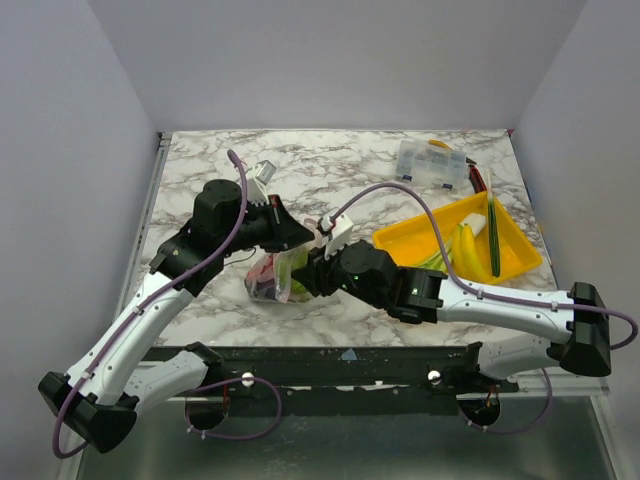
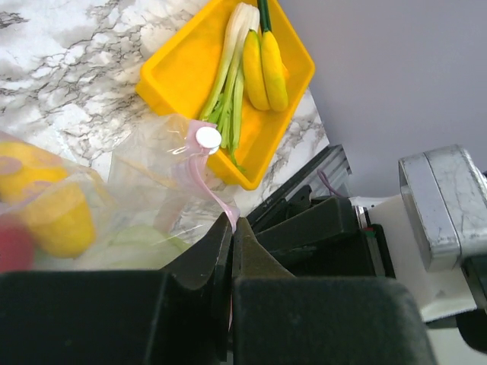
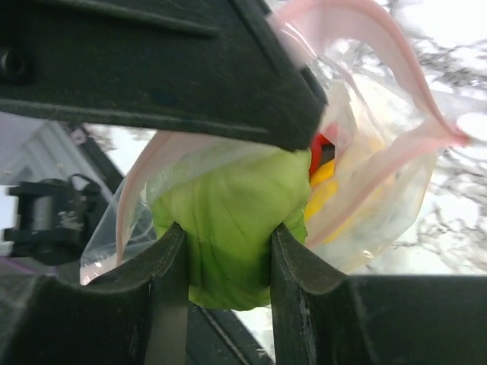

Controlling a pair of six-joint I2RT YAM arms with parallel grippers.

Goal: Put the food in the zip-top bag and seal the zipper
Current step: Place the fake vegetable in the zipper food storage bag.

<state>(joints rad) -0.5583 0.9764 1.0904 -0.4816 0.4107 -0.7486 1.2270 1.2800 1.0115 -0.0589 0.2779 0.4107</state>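
Note:
The clear zip-top bag (image 1: 268, 281) hangs just over the table's middle, mouth open toward my right arm. Its pink zipper (image 2: 199, 179) carries a white slider (image 2: 207, 138). My left gripper (image 2: 232, 223) is shut on the end of that zipper strip and holds it up. My right gripper (image 3: 227, 232) is shut on the round green food (image 3: 228, 201), which sits in the bag's mouth, ringed by the pink zipper (image 3: 380, 176). Red and yellow food (image 3: 323, 171) lies deeper in the bag. In the top view the left gripper (image 1: 300, 238) and right gripper (image 1: 308, 276) are close together at the bag.
A yellow tray (image 1: 400, 240) at the right holds bananas (image 1: 466, 250) and a green onion (image 1: 493, 238). A rigid clear compartment box (image 1: 430, 161) stands at the back right.

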